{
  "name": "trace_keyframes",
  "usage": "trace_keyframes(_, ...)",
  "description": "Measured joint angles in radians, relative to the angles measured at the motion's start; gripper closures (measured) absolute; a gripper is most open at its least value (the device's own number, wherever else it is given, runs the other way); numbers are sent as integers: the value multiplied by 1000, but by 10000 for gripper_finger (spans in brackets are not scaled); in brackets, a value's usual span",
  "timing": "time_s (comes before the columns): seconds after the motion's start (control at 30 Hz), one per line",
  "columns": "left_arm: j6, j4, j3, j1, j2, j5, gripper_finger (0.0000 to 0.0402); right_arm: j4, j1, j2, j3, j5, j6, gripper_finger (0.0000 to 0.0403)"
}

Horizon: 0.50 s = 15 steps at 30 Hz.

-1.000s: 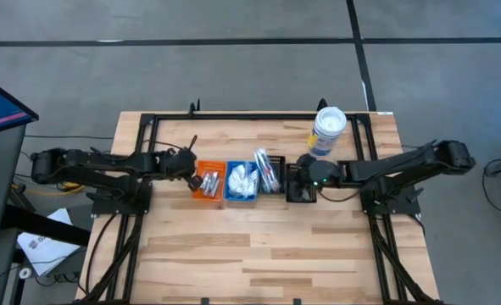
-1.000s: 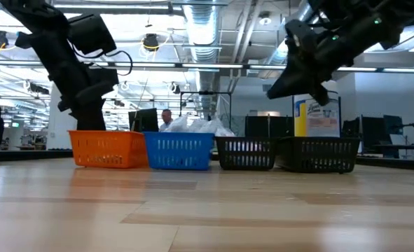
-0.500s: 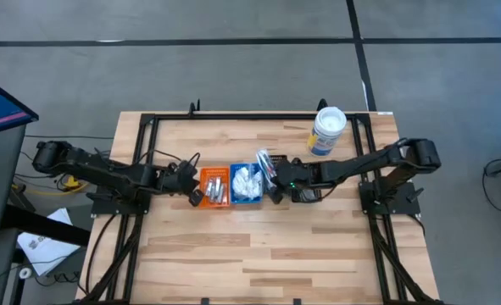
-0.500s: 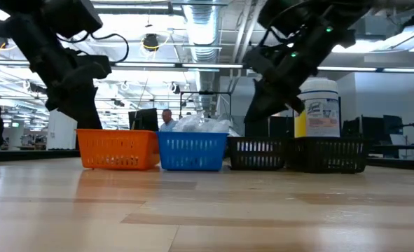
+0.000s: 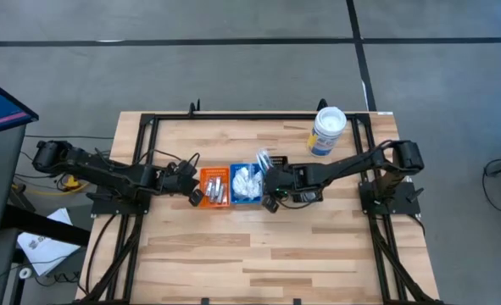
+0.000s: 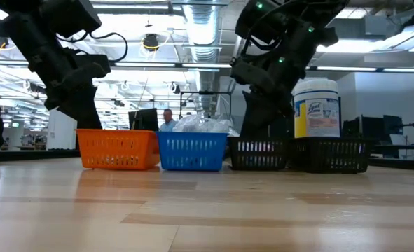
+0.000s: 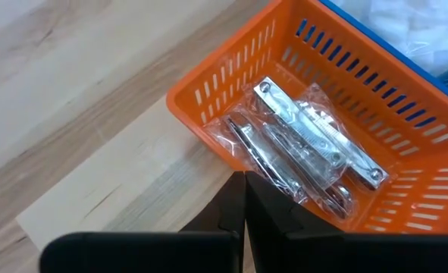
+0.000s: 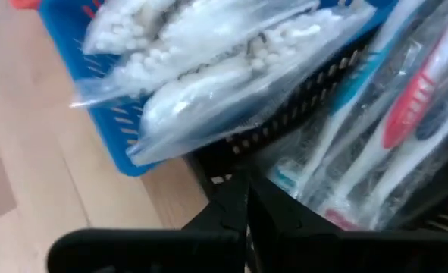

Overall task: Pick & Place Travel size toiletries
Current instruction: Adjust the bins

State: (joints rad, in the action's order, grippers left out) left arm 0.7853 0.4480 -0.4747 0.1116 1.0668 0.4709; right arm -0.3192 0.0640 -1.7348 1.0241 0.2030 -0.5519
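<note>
Since half a second ago the right pincer (image 5: 269, 202) has slid further toward the blue bin (image 5: 244, 193), closed and empty, at the black bin's (image 8: 299, 114) near rim. White packets (image 8: 208, 53) fill the blue bin; clear-wrapped toothbrushes (image 8: 390, 129) lie in the black one. Silvery wrapped pieces (image 7: 307, 148) sit in the orange bin (image 7: 231, 83). Left pincer (image 5: 194, 196), closed, hangs beside it. Bare worktop (image 5: 258, 254) lies in front.

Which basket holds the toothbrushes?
The black basket right beside the blue basket; wrapped toothbrushes fill it, while blue holds white packets and orange holds silvery tools.
</note>
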Motion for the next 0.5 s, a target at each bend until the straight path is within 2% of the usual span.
trace_keyframes(0.23,-22,0,0,-1,0,0,401,11,27,22,3,-42,13,403)
trace_keyframes(0.37,-22,-1,0,-1,0,0,401,10,29,36,2,37,13,403)
trace_keyframes(0.5,-22,-2,0,-1,0,0,401,2,24,30,2,35,12,403)
